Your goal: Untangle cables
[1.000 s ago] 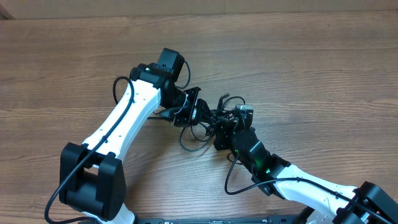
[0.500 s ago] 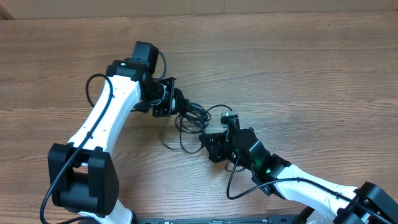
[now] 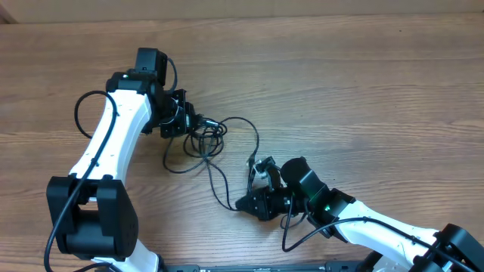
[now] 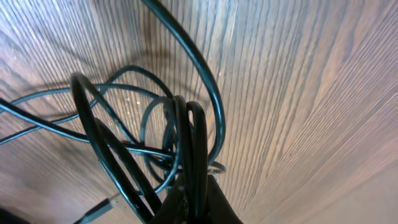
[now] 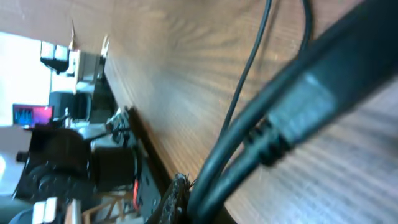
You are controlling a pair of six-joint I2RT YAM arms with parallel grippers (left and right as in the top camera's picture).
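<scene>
Two thin black cables [image 3: 208,140] lie in a loose tangle on the wood table, stretched between my two grippers. My left gripper [image 3: 190,124] is shut on a bundle of cable loops [image 4: 186,134] at the upper left. A small silver-tipped plug [image 4: 99,210] shows at the bottom of the left wrist view. My right gripper [image 3: 246,202] is shut on a cable near its moulded plug [image 5: 292,118] at the lower middle. Two strands run from the tangle down to the right gripper.
The wood table [image 3: 363,91] fills the overhead view. Thicker black arm wires loop beside the left arm [image 3: 79,113] and under the right arm [image 3: 291,234]. The table's front edge and equipment beyond it [image 5: 68,155] show in the right wrist view.
My left gripper has moved up and left with its cable bundle. My right gripper has moved down and left with its cable. The tangle has been drawn out and loosened between them.
</scene>
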